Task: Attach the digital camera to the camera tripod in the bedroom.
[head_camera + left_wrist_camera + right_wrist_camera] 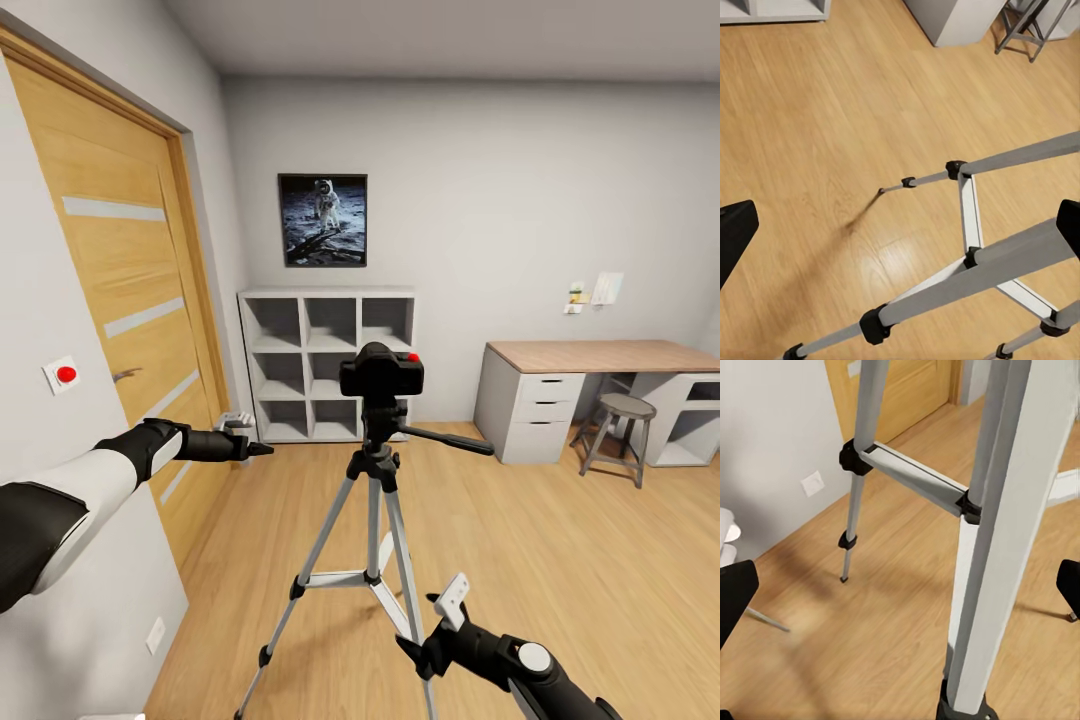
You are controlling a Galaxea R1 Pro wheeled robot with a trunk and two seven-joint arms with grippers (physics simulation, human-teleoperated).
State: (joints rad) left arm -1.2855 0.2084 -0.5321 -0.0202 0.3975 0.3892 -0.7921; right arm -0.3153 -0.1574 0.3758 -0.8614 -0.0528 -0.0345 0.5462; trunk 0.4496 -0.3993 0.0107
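Note:
The black digital camera (381, 373), with a red button on top, sits on the head of the camera tripod (372, 480) in the middle of the bedroom floor. The tripod's black pan handle (450, 438) sticks out to the right. My left gripper (250, 441) hovers open to the left of the tripod head, apart from it. In the left wrist view the silver tripod legs (967, 206) pass under the open left gripper (900, 240). My right gripper (436, 620) is open, low beside the right-hand leg. A tripod leg (997, 532) stands close in front of the right gripper (900, 592).
A wooden door (130, 300) and a wall with a red button (66, 375) are close on the left. White cube shelves (327, 365) stand at the back wall. A desk (600, 360) and a stool (622, 425) are at the right.

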